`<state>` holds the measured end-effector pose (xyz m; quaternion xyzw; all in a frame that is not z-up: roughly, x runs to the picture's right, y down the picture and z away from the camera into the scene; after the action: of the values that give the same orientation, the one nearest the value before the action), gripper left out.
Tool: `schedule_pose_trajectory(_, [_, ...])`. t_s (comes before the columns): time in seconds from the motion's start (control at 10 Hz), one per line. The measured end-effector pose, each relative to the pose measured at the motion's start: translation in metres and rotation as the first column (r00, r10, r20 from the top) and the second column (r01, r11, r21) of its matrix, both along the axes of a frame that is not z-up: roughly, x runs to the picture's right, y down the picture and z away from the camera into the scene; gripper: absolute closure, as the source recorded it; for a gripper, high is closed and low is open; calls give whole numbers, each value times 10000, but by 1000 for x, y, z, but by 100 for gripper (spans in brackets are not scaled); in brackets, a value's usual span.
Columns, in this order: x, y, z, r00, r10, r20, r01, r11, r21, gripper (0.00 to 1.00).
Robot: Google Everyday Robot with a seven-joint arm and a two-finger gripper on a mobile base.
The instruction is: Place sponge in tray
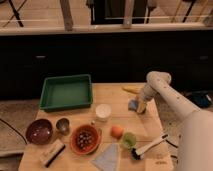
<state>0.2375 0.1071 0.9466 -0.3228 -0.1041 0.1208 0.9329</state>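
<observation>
Blue-grey sponge [132,104] on the right part of the wooden table [115,95], just near of a yellow oblong item [130,90]. Long axis unclear, right end hidden behind the gripper [141,106] lowered against it; grasp impossible to tell. Green tray [50,84] well apart at far left, bare wood between, white cup [103,111] nearer.
</observation>
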Motion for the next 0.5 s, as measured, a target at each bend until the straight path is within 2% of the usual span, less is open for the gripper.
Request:
schedule_pose_trajectory(0.1, [0,-1,0,10000,6,7,-6,10000,25,64])
schedule_pose_trajectory(0.2, [0,-1,0,10000,-15,6,15,10000,27,79])
schedule_pose_trajectory(0.3, [0,-2,-1,10000,-53,11,53,10000,1,89])
schedule_pose_trajectory(0.5, [0,-2,-1,10000,-75,17,75,10000,-16,100])
